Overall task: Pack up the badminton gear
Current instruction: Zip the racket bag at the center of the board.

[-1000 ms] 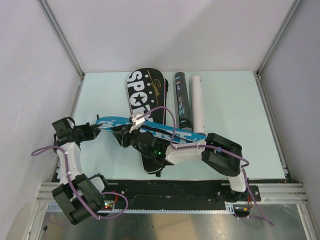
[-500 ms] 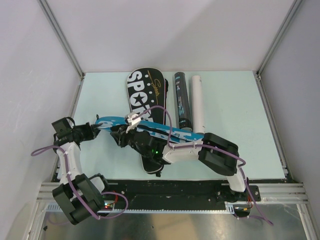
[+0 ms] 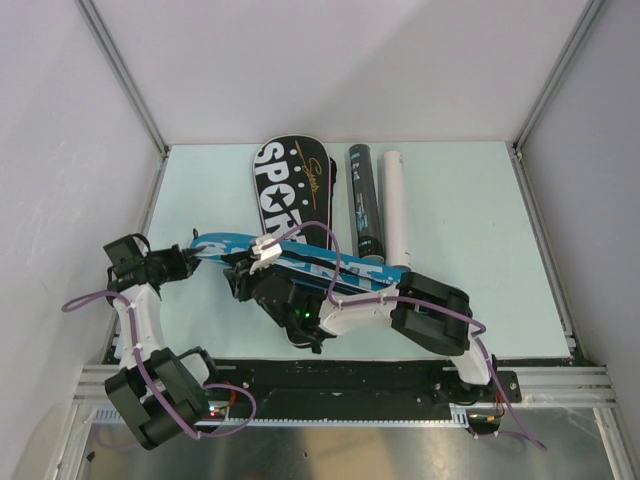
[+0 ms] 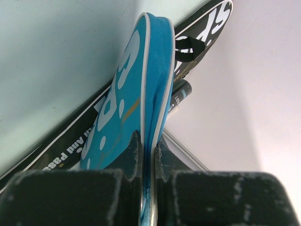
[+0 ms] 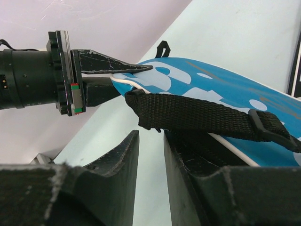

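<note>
A blue "SPORT" racket cover (image 3: 320, 262) lies slantwise over a black "SPORT" cover (image 3: 288, 185). My left gripper (image 3: 186, 259) is shut on the blue cover's left end; in the left wrist view the cover's white-piped edge (image 4: 157, 94) is pinched between the jaws of the left gripper (image 4: 148, 155). My right gripper (image 5: 151, 134) is open by a narrow gap with nothing in it, its tips just under the cover's black webbing strap (image 5: 197, 115). From above, the right gripper (image 3: 245, 282) is beside the blue cover's near edge.
A black tube (image 3: 364, 205) and a white tube (image 3: 397, 210) lie side by side right of the black cover. The right arm's elbow (image 3: 432, 318) is over the table, just inside the near edge. Enclosure walls and metal rails (image 3: 545, 230) bound the table.
The right arm has shifted a little left and nearer, its gripper staying at the blue cover's strap with the jaws slightly wider. The left gripper has held still on the cover.
</note>
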`<state>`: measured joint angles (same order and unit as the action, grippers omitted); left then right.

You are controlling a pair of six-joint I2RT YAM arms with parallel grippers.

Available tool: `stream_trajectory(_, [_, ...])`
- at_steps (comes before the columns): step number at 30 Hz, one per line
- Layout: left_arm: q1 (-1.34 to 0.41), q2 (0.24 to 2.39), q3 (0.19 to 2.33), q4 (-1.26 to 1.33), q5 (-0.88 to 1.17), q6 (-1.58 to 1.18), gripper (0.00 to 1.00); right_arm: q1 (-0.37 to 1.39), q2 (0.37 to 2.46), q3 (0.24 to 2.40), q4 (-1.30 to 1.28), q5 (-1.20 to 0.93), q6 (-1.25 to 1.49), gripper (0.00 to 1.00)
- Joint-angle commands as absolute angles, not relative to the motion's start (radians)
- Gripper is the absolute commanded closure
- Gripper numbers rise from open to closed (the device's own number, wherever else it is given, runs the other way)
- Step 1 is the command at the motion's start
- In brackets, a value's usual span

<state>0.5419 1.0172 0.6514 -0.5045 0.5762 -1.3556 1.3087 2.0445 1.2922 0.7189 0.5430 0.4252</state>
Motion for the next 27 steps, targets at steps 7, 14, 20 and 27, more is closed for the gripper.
stream_trajectory(7, [0.543,0.99,0.679,-0.587,0.624,-1.436,1.0,1.287,2.084,1.361,0.812,0.66,0.376,0.65])
stream_trajectory(14, [0.543,0.997,0.657,-0.588,0.642,-1.424,1.0,1.28,2.116,1.408,0.844,0.684,0.382,0.69])
stream_trajectory(20, [0.543,0.991,0.643,-0.589,0.652,-1.418,1.0,1.279,2.133,1.441,0.846,0.751,0.4,0.76])
stream_trajectory(27, [0.543,0.979,0.631,-0.589,0.641,-1.424,1.0,1.285,2.125,1.455,0.836,0.814,0.41,0.99])
